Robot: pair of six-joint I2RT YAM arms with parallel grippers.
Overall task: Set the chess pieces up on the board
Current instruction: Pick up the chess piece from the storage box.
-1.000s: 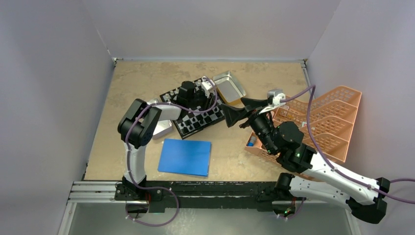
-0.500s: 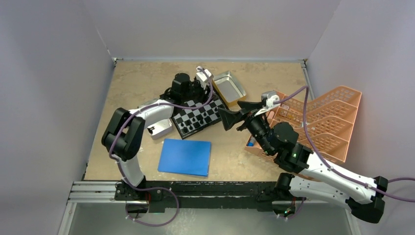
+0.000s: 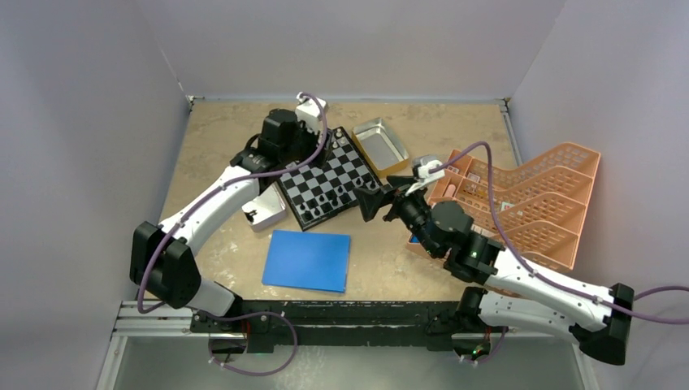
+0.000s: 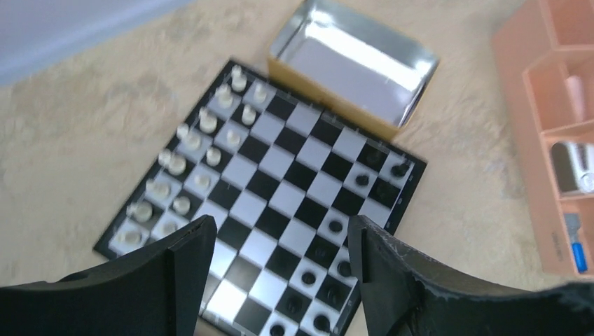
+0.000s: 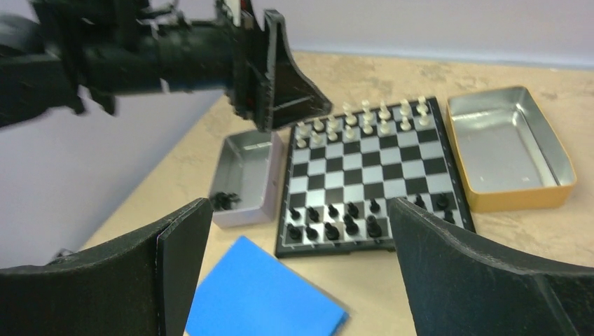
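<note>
Black pieces (image 5: 336,220) are only partly lined up on the near edge of the board (image 3: 329,185), and the whites (image 5: 364,115) sit along the far edge. Your left gripper (image 4: 280,238) hangs over the board, jaws apart and empty. The right gripper (image 5: 300,210) is spread wide, holding nothing. I'd go for the leftovers (image 5: 224,199) in the small white box (image 5: 242,215) beside the board: come straight down and pinch just one.

Left wrist view: the board (image 4: 294,175) has its near corner hidden behind the left fingers (image 4: 182,269), the chess pieces (image 4: 208,120) blur beyond telling kinds, the orange organiser (image 4: 546,84) runs off the right edge
</note>
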